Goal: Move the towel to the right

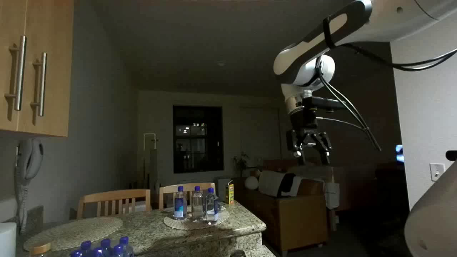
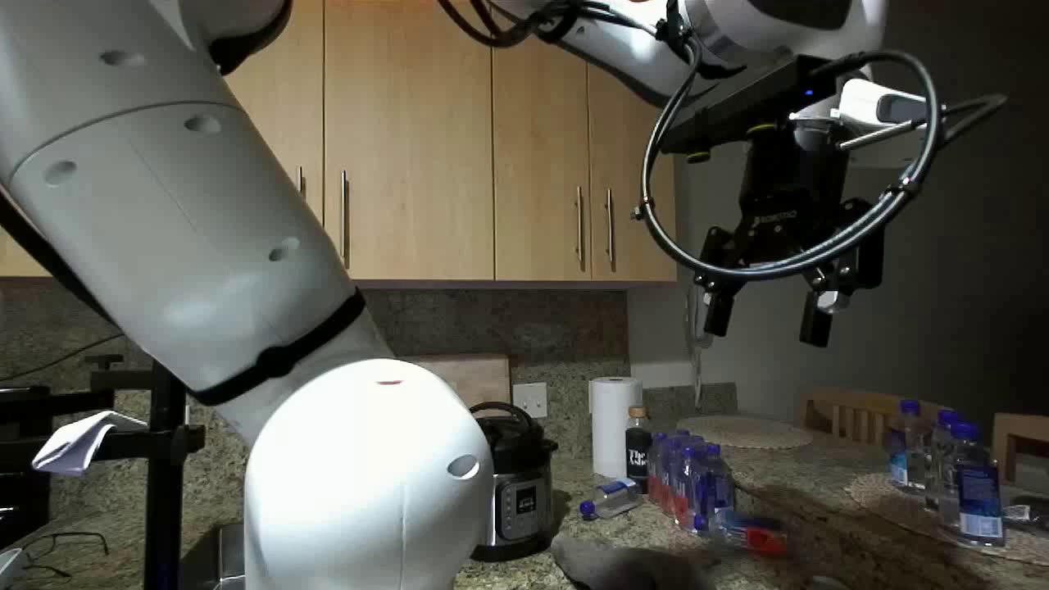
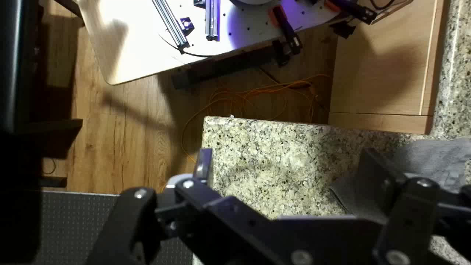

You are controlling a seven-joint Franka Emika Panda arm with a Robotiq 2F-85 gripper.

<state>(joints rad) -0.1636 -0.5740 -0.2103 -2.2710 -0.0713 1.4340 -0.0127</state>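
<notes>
Gripper [image 2: 768, 322] hangs spread and empty above the counter [image 3: 265, 162], grey towel [image 3: 438, 160] near three o'clock in the wrist view; probably the approach step, so next swing over it, descend, pinch

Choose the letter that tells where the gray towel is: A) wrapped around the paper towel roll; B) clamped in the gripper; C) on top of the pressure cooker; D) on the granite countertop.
D, since the wrist view shows the gray towel lying on the granite countertop, and in an exterior view the gripper hangs open with nothing in it.
</notes>
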